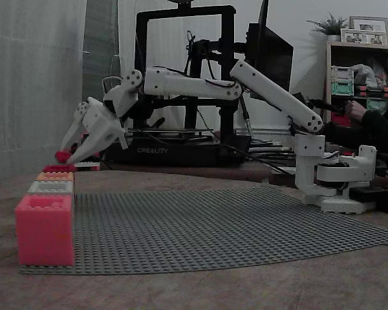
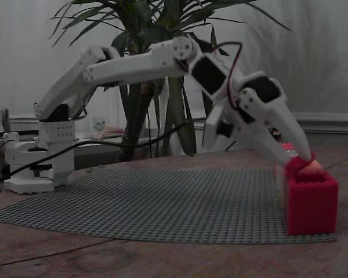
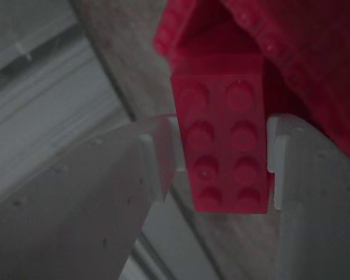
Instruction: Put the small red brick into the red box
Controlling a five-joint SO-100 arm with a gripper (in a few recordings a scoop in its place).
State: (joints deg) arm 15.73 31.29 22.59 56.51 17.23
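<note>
My white gripper is shut on the small red brick, holding it by its long sides. In the wrist view the studded brick sits between my two fingers, with the red box just beyond it at the upper right. The red box is the far end of a row of boxes, and the brick hangs just above it. From the other side, the gripper tip and the brick are at the rim of the crimson box.
A pinkish-red box, a grey box and an orange box line the left edge of the grey baseplate. A black 3D printer stands behind. The arm's base is at the right, beside a person's arm.
</note>
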